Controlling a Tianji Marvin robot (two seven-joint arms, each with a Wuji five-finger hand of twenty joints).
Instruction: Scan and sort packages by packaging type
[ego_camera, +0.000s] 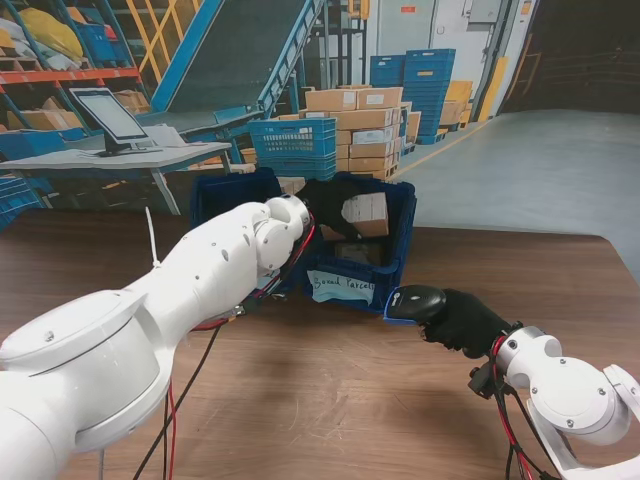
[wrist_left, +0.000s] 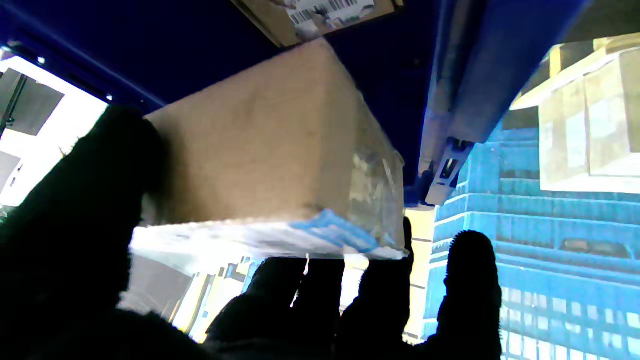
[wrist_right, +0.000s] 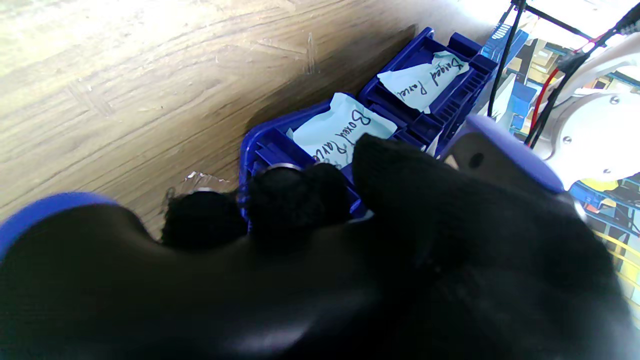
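Our left hand (ego_camera: 325, 205) is opening round a cardboard box (ego_camera: 366, 213), thumb one side, fingers (wrist_left: 380, 295) the other, held over the blue crate (ego_camera: 395, 275) labelled "Boxed Parcels". Another labelled box (wrist_left: 320, 15) lies just beyond it in the crate. Our right hand (ego_camera: 462, 320) is wrapped round the barcode scanner (ego_camera: 415, 302), held above the worktop near the crate's front wall.

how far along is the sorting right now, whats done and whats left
Looks done: one labelled box already lies in the Boxed Parcels bin. In hand: the left hand is opening round a cardboard box over that bin; the right hand grips the scanner. Left: finishing the release of the box; remaining packages aren't visible.
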